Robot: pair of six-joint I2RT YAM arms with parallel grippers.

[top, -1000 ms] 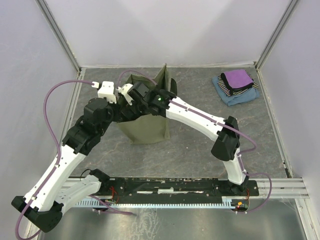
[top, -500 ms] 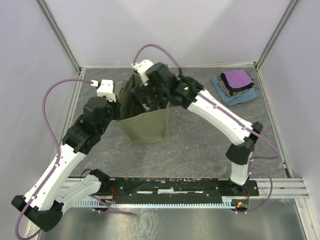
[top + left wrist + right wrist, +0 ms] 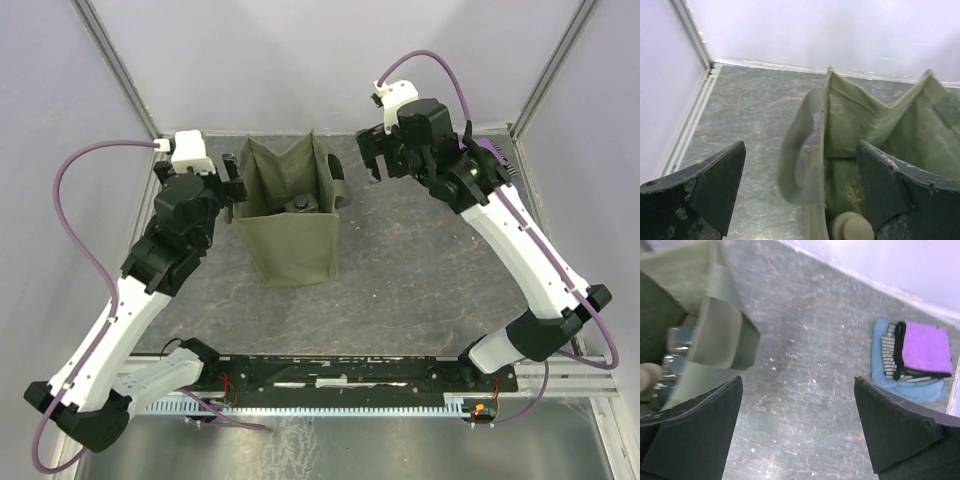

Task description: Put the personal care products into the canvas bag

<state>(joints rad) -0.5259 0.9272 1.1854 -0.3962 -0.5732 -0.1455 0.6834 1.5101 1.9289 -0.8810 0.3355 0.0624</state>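
canvas bag [image 3: 290, 235] stands upright on the desk [image 3: 420, 280], left of centre, mouth open.

top view: one dark round cap [image 3: 300, 203] shows down inside the mouth; nothing else of the contents can be made out from there.

left wrist view adds the cream jar [image 3: 852, 226], low inside the bag. a fabric handle [image 3: 802, 160] sticks out from the bag's left rim.

right wrist view, blurred: clear glass bottles [image 3: 672, 347] sit inside the bag, next to a pale rounded edge. bottle count unclear, any label too blurred to read.

left gripper [image 3: 232, 187] sits just beside the bag's left rim. jaws wide, holding nothing.

right gripper [image 3: 375, 162] is off to the bag's right, apart from it. jaws wide, holding nothing.

folded cloths [image 3: 912, 357] lie well apart from the bag near the back wall: blue underneath, then striped, purple on top. the right wrist view shows them whole. in the top view the right arm covers most of the pile.
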